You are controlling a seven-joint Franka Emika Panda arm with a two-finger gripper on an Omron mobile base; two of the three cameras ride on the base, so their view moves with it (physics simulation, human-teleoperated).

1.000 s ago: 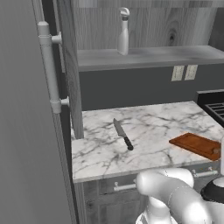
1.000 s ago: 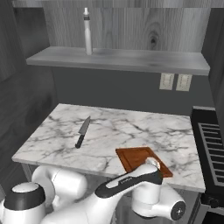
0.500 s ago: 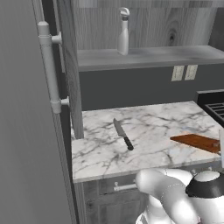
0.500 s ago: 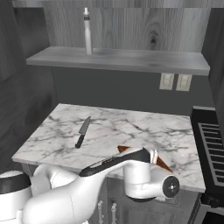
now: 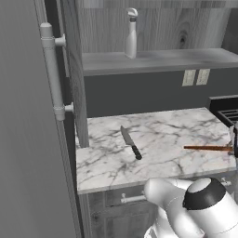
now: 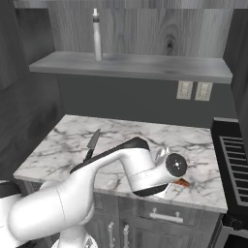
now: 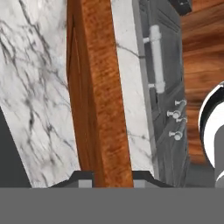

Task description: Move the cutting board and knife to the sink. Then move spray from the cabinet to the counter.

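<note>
My gripper [image 7: 113, 179] is shut on the cutting board [image 7: 100, 87], an orange-brown wooden board that runs up from between the fingertips. It hangs level just above the counter [image 5: 162, 135] at the right, seen edge-on as the cutting board [image 5: 207, 148], with the gripper [image 5: 234, 139] at its right end. My arm covers most of the cutting board [image 6: 182, 182]. The knife [image 5: 130, 142] lies on the marble left of centre, the knife [image 6: 91, 144] pointing away. The spray [image 5: 131, 40] stands upright on the cabinet shelf [image 5: 158, 60]; spray [image 6: 97, 35]. The sink is out of view.
A tall grey panel with a bar handle [image 5: 51, 69] borders the counter on the left. The black stove [image 6: 237, 155] sits at the right end. Wall outlets [image 5: 195, 76] are under the shelf. Grey drawers with handles [image 6: 164, 215] run below the counter edge.
The cutting board has come up off the counter in my gripper and now hangs just above it, seen edge-on. My arm has swung across the front right. The knife and spray have not moved.
</note>
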